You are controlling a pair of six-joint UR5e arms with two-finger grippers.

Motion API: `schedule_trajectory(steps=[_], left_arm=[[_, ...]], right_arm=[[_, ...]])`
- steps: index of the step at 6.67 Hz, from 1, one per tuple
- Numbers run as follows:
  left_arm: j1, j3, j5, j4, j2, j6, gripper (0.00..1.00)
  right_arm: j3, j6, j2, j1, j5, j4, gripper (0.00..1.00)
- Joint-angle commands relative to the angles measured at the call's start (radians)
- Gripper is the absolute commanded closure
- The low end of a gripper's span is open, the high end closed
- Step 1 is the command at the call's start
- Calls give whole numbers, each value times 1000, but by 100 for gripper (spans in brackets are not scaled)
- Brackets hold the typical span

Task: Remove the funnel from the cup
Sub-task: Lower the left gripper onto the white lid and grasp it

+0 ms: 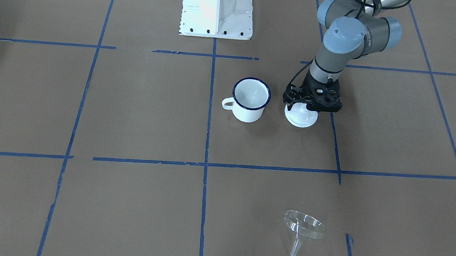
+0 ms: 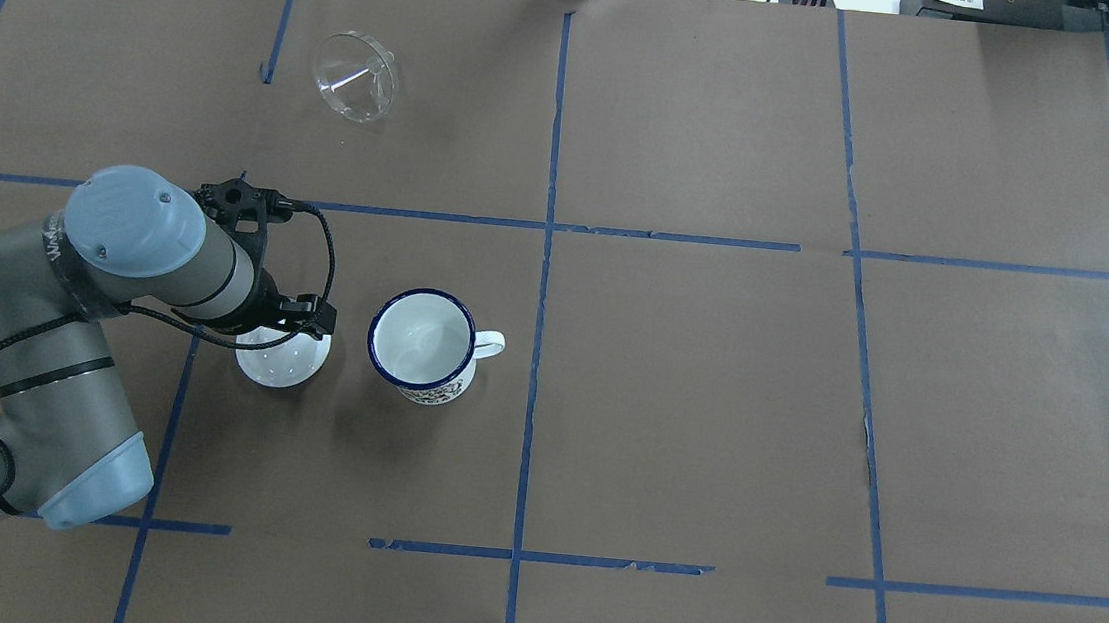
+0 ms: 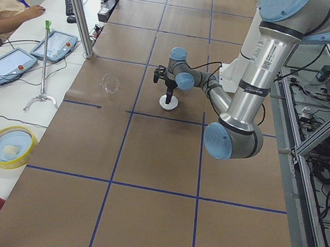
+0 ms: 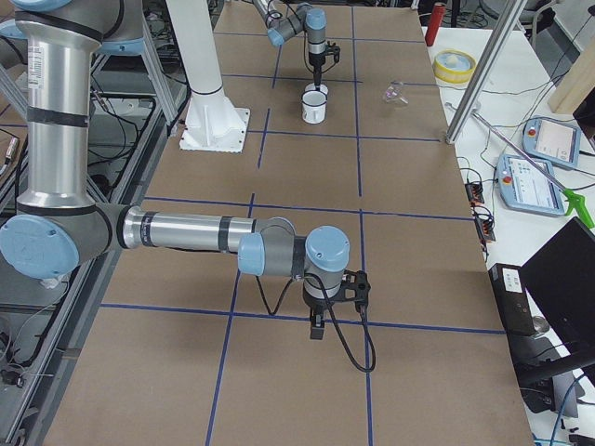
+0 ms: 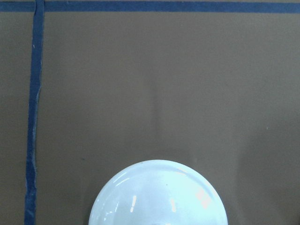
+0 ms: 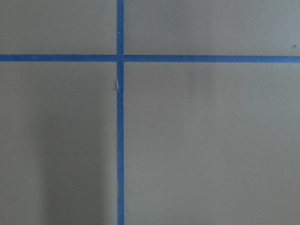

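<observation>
Lying on its side on the brown tabletop, the clear funnel is out of the cup and well apart from it, on the side of the table far from the robot's base and in the robot's left half. Its wide rim is tilted up and its short spout points away from the robot. The white enamel cup with the dark blue rim stands upright near the middle of the tabletop. Nothing shows inside it, and its loop handle points to the robot's right.

Just beside the cup on the robot's left, not touching it, a white domed lid rests on the tabletop. The left pincer points straight down onto the top of this lid. I cannot tell whether it is wide, narrow or clamped on the lid, because its black body hides the fingertips.

The right pincer hangs well above the tabletop far off toward the robot's right end, near a crossing of blue tape lines. It shows clearly only in the exterior right view, so its opening cannot be told.
</observation>
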Motion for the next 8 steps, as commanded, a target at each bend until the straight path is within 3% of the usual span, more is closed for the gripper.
schedule_trajectory(steps=[1, 2, 6, 7, 8], left_arm=[[0, -2, 1, 2, 2, -2, 22], [-1, -3, 3, 4, 2, -2, 33], [-1, -28, 1, 67, -2, -2, 32], [-1, -26, 1, 67, -2, -3, 39], [-1, -28, 1, 67, -2, -3, 88]], right_arm=[[0, 0, 0, 0, 0, 0, 0], [0, 0, 0, 0, 0, 0, 0], [0, 0, 0, 0, 0, 0, 0], [0, 0, 0, 0, 0, 0, 0], [0, 0, 0, 0, 0, 0, 0]])
